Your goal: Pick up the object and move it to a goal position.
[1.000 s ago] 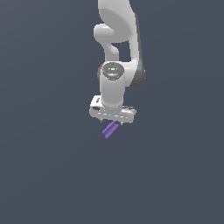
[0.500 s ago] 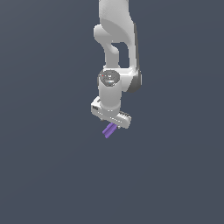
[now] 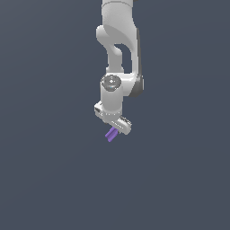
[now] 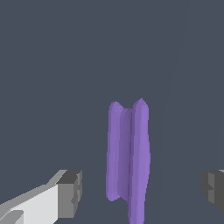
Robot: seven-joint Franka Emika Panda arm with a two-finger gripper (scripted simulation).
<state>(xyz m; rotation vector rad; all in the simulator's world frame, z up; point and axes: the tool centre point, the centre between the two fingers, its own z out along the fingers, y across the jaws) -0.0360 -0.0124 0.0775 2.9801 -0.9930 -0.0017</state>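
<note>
Exterior view, left to right: bare dark grey ground was recorded across the exterior view's left, with nothing standing on it. At centre the white arm was seen hanging from 12 o'clock, the gripper pointed downward at its end. The purple block was noted just under the gripper, jutting out toward 7 o'clock from it. No goal marker could be made out anywhere in that view.

Wrist view: one grey finger pad was logged on one side, the purple block between, and the other pad at the far edge. The jaws were held wide, with clear gaps on both sides of the block; no contact was visible. The block's lengthwise groove was plainly shown.

Progress, as judged: the approach and alignment appeared largely done, the block being straddled. The grasp was not yet made. Closing, lifting and carrying to the goal were all judged outstanding.
</note>
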